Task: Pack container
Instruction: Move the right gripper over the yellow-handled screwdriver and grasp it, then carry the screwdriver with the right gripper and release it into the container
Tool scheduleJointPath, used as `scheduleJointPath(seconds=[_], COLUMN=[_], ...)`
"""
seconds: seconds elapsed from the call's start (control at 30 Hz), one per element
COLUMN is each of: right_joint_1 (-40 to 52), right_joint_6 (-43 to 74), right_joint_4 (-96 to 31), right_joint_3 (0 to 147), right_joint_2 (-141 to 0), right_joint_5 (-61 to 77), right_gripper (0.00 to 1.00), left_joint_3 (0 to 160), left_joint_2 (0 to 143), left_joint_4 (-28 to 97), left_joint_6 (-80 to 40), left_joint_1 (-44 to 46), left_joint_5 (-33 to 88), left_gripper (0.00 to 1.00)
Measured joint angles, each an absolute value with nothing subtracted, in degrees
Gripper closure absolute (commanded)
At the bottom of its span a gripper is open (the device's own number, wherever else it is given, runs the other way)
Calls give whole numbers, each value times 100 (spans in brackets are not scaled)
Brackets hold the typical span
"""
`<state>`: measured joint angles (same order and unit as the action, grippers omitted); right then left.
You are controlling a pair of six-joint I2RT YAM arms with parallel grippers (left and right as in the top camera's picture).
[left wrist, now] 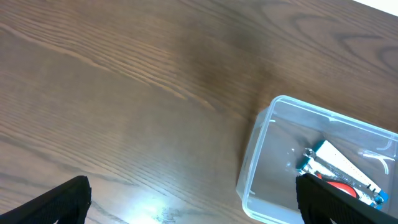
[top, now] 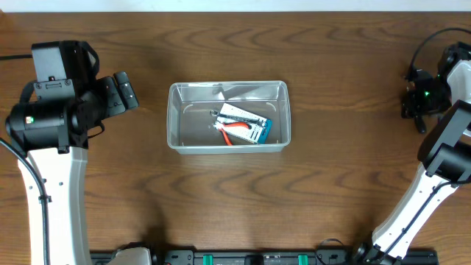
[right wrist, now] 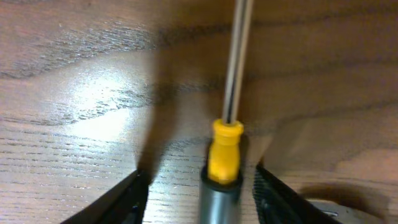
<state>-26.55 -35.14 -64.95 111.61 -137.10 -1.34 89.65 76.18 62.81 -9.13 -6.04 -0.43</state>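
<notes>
**Screwdriver between parted right fingers; container mid-counter**

1. Screwdriver (right wrist: 224,155). Closest to the right wrist lens. It has a grey handle, blurred at the bottom edge, then a yellow collar and a bare metal shaft running away from the camera over the wood.
2. Right fingers (right wrist: 121,202). Dark, one on each side of the screwdriver handle. They are spread apart, with a strip of counter showing between each finger and the handle, so they grip nothing.
3. Left fingers (left wrist: 59,202). Dark, seen at the two lower corners of the left wrist view. They are spread wide and hold nothing, with bare wood between them. The container lies ahead and to one side.
4. Container (top: 174,118). A clear plastic tub with rounded corners and a rim. It stands upright and lidless at the middle of the counter (top: 331,184), between the two arms and well apart from both.
5. Pliers (top: 234,135). Red-handled, lying inside the container toward its right half on a white and blue card (top: 246,120) set at a slant.
</notes>
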Motion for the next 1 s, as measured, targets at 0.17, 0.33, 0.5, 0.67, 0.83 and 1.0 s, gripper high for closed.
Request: scheduleJointPath(seconds=[0.17, 0.33, 0.5, 0.67, 0.83, 1.0], right_joint_1=[-2655, -2655, -2655, -2637, -2556, -2191], right_joint_6=[-3489, -3457, -3417, -3363, -3273, -3153], right_joint_4=[-6514, -6532, -6539, -6534, -6543, -6582], right_joint_3=[11161, 11161, 11161, 11159, 11157, 11126], right_joint_2=[-13710, -13710, -13710, -13708, -13699, -13649], right_joint_5=[-154, -161, -176, -185, -213, -106], right_gripper=[63, 66, 84, 90, 99, 99], left_joint_3=[8965, 8965, 8965, 8965, 8965, 8965], left_joint_2=[7618, 7618, 7618, 7618, 7618, 7618], left_joint_4=[6281, 6278, 6278, 6278, 6278, 6263], left_joint_6=[-913, -913, -913, -913, -913, -954], left_joint_1=[-604, -604, -604, -604, -604, -676], left_joint_5=[-43, -43, -43, -43, -43, -143], left_gripper=[2, 2, 2, 2, 2, 2])
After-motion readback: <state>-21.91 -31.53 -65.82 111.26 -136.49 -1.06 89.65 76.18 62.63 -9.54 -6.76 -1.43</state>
